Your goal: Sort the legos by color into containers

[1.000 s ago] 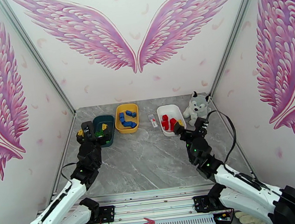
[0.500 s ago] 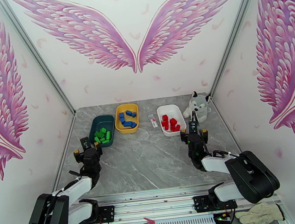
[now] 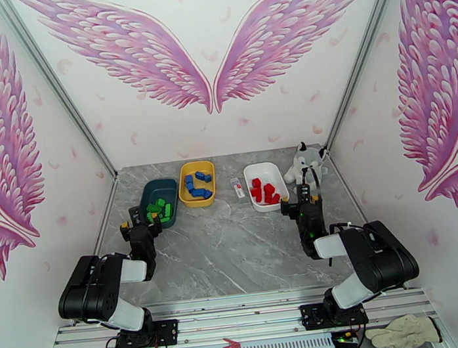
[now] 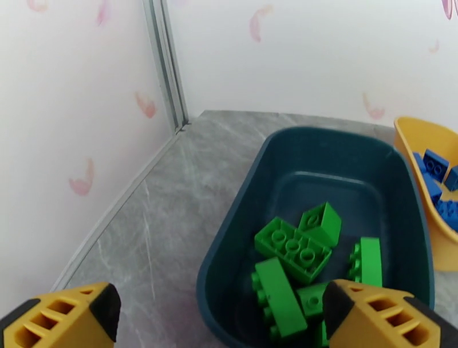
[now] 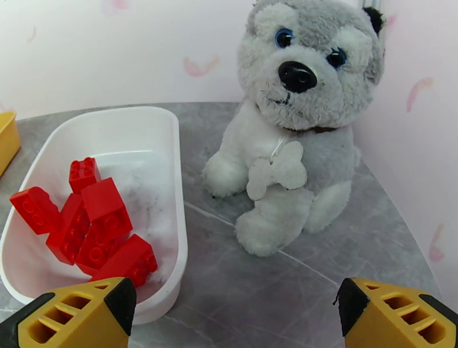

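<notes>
**Brick handling**

1. Locate the bricks. The green bricks (image 4: 292,249) lie heaped in the dark teal tray (image 4: 320,134). The blue bricks (image 4: 435,163) lie in the yellow tray (image 4: 413,137) just beside it. The red bricks (image 5: 97,223) are piled at the near end of the white tray (image 5: 131,117), next to the plush husky (image 5: 297,137). You will find no loose brick on the table (image 3: 237,243), so sorting looks complete.

2. Check each claw. The left claw (image 4: 217,320) is spread wide and holds nothing; it hangs at the near rim of the teal tray. The right claw (image 5: 235,315) is equally wide and empty, facing the white tray and the husky.

3. Expect light, rigid, smooth plastic. Judge it slippery under a shallow pinch, but not fragile.

4. Should you need to re-grip a brick, close on two opposite flat side walls, not over the studs. Take oblong bricks across the short width.

5. Bricks in a heap lean on one another; expect neighbours to shift.
</notes>
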Controlling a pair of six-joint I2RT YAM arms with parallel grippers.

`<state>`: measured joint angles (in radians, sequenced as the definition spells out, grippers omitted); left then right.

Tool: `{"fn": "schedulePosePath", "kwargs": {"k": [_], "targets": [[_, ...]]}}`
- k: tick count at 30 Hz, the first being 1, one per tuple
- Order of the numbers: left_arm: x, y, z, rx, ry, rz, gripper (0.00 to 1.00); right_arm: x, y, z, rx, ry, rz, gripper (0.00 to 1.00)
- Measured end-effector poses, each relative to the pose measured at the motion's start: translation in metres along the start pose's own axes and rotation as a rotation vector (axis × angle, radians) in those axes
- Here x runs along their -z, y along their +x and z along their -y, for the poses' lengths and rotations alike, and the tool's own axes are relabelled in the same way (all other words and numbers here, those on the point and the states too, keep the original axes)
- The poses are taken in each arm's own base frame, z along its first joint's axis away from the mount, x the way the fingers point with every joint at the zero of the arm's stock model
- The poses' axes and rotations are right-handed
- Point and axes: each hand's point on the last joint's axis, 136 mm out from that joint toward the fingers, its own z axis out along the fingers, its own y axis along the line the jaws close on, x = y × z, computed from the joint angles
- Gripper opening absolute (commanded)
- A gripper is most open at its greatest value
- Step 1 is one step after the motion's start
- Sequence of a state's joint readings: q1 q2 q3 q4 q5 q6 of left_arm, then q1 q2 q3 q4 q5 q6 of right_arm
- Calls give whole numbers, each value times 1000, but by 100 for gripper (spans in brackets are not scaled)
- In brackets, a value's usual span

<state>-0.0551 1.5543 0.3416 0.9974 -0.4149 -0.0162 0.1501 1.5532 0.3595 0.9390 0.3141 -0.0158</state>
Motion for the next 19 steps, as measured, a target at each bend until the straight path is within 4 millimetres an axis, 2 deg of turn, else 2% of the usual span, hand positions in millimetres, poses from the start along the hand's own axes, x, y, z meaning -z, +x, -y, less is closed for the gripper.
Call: {"fn": "schedulePosePath", "kwargs": {"k": [3,19], "targets": [[-3,1,-5,15,-6,-9,99,0,0,-1,-1,-8,0,99],[-2,7,-2,13,15,-35,99,-1,2,0,-5,-8,-10,99]]}}
